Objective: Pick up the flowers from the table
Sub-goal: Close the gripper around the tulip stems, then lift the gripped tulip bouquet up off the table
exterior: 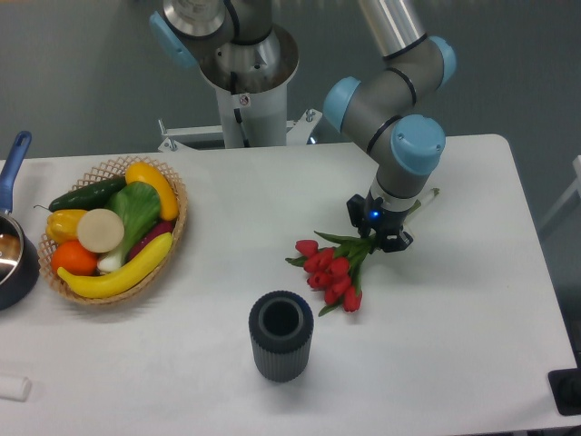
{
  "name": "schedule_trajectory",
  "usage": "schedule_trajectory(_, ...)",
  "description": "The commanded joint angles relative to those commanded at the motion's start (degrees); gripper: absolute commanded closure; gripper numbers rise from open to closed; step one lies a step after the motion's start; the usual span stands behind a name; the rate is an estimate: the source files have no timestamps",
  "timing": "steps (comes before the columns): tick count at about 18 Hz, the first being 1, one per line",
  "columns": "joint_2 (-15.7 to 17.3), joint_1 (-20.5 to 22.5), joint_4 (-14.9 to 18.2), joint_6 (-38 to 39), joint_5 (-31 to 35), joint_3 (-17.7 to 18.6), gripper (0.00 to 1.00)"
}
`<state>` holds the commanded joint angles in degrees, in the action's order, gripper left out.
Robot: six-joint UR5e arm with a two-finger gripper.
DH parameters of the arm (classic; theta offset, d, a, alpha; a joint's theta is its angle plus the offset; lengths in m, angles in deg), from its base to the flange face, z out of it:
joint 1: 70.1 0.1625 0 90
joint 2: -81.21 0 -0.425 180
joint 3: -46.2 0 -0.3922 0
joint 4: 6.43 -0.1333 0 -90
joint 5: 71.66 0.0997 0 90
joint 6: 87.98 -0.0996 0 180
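Note:
The flowers point(330, 269), a bunch of red tulips with green leaves, lie on the middle right of the white table point(454, 345). Their stems run up and to the right, with the stem ends point(427, 197) poking out past the wrist. My gripper point(379, 236) points down and is shut on the stems just above the blooms. The blooms rest on the tabletop. The fingers are mostly in view.
A dark ribbed cylinder cup point(281, 335) stands upright in front of the flowers, to their left. A wicker basket point(172, 238) with vegetables and fruit sits at the left. A blue pan point(14, 250) is at the far left edge.

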<state>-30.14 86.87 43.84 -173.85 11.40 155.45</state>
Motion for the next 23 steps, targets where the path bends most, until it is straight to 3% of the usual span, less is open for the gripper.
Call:
schedule_trajectory(4,0.44,0.09,0.09,0.0,-0.79,-2.19,0.7)
schedule_trajectory(8,2.72,1.23,0.17,0.96,-7.01,-3.08,0.7)
schedule_trajectory(17,15.46,8.25,1.14,4.47,-28.1,-2.38,0.7)
schedule_trajectory(23,19.16,11.08,0.88,12.9,-40.93,-2.29,0.7)
